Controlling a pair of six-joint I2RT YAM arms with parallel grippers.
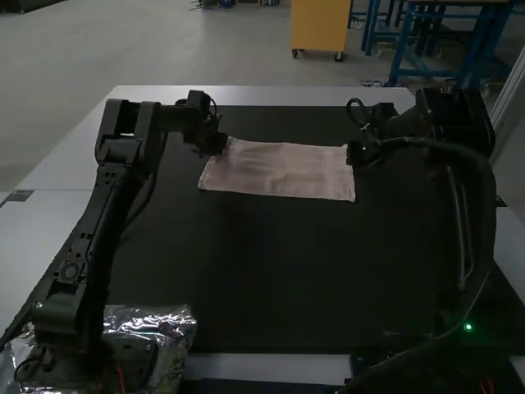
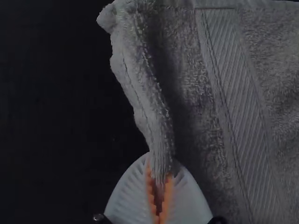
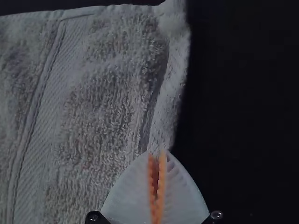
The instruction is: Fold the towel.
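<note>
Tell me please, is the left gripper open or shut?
Shut: the left gripper pinches an edge of the towel between its orange pads.

The pale pink towel (image 1: 279,171) lies as a wide strip, upper middle of the high view, perhaps folded once.

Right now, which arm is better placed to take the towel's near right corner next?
Right, I'd judge: its pincer holds the towel's right edge, which runs to that corner, while the left pincer grips the opposite edge. It would likely release its edge before taking the corner.
</note>
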